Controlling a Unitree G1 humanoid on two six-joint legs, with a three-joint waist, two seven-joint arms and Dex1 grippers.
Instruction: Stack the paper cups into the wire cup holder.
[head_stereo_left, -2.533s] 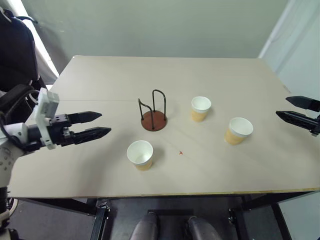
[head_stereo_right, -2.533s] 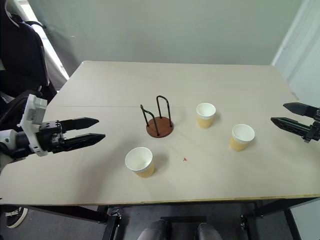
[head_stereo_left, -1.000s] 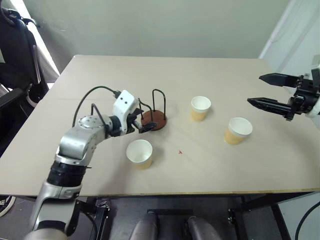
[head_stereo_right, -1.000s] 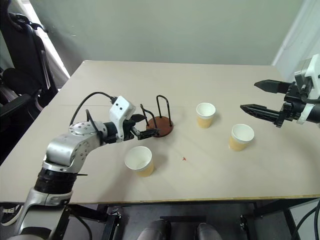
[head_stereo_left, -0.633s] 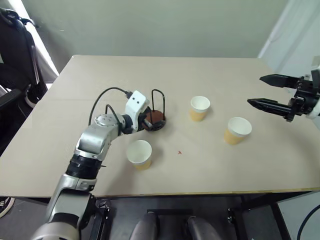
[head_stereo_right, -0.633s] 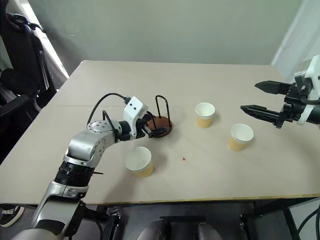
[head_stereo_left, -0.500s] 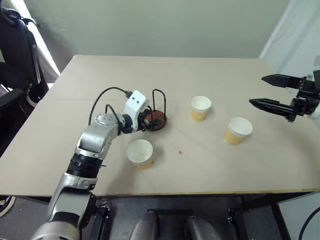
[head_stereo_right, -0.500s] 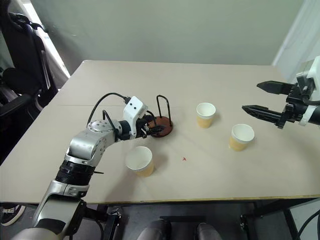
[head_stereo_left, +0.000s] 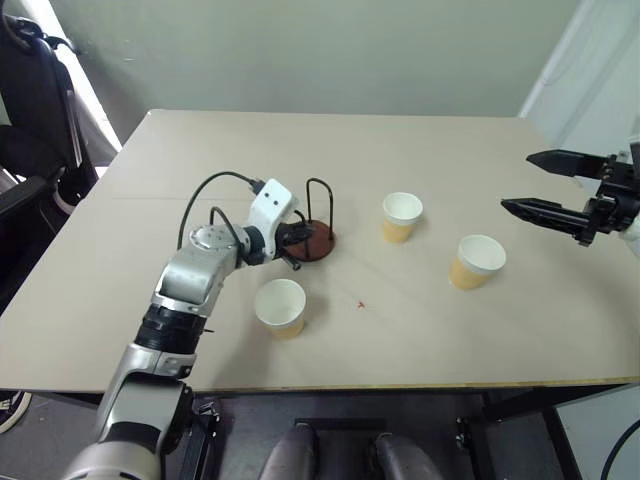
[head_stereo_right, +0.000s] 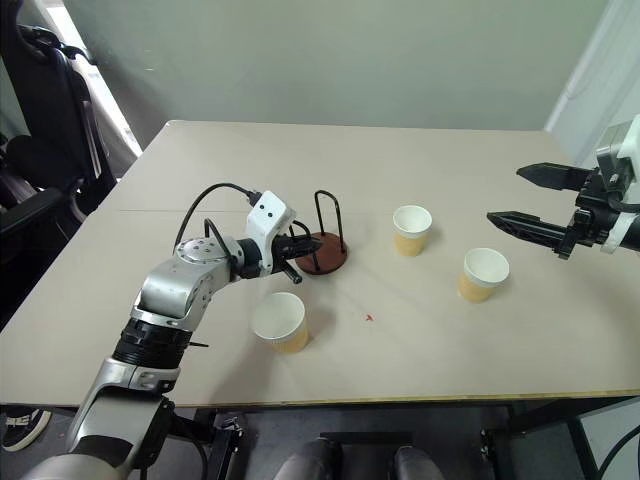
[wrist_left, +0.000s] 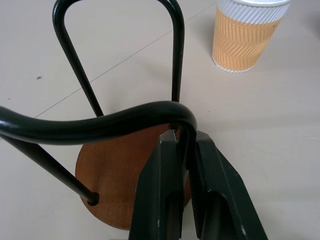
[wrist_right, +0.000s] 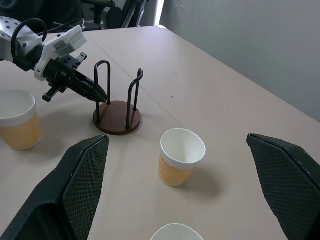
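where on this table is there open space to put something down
The far half of the table, beyond the holder, is bare, as is its left edge. The middle is crowded: left tool shut on the holder's wire, one cup in front, two cups to its right.

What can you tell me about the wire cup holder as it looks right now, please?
The wire cup holder is a round reddish-brown disc, wood by its look, with two thin black wire loops standing upright from it. It stands flat on the pale table, left of the middle, and holds no cups. The left pincer is shut on the nearer loop, one black finger on either side of the wire. Nothing else touches it.
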